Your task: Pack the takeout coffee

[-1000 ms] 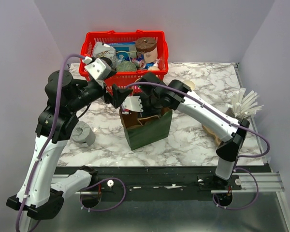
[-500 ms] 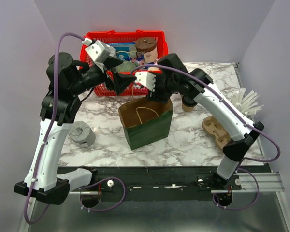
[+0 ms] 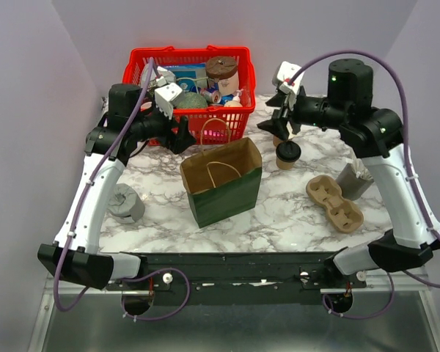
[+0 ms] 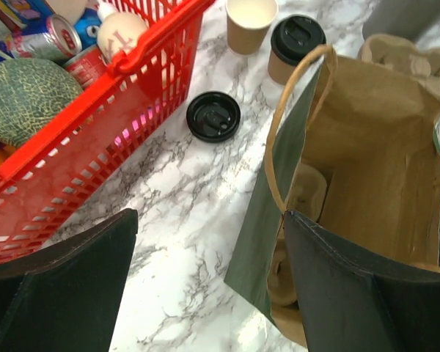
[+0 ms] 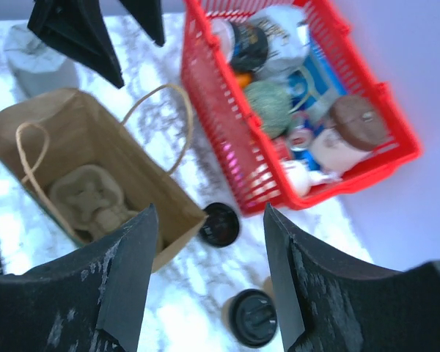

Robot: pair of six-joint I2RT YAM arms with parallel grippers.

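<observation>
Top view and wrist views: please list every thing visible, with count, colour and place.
basket: one, red, back of table
melon: one, green, in basket
brown-lidded cup: one, pale, in basket
paper bag: one, green outside, brown inside, centre, open
pulp carrier: two, brown, one right of bag, one inside it
open tan cup: one, white inside, right of basket
lidded cup: one, tan, black lid, beside open cup
loose lid: one, black, between basket and bag
cylinder: one, grey, left of bag
left gripper: one, black, open, between basket and bag
right gripper: one, black, open, above the cups
</observation>
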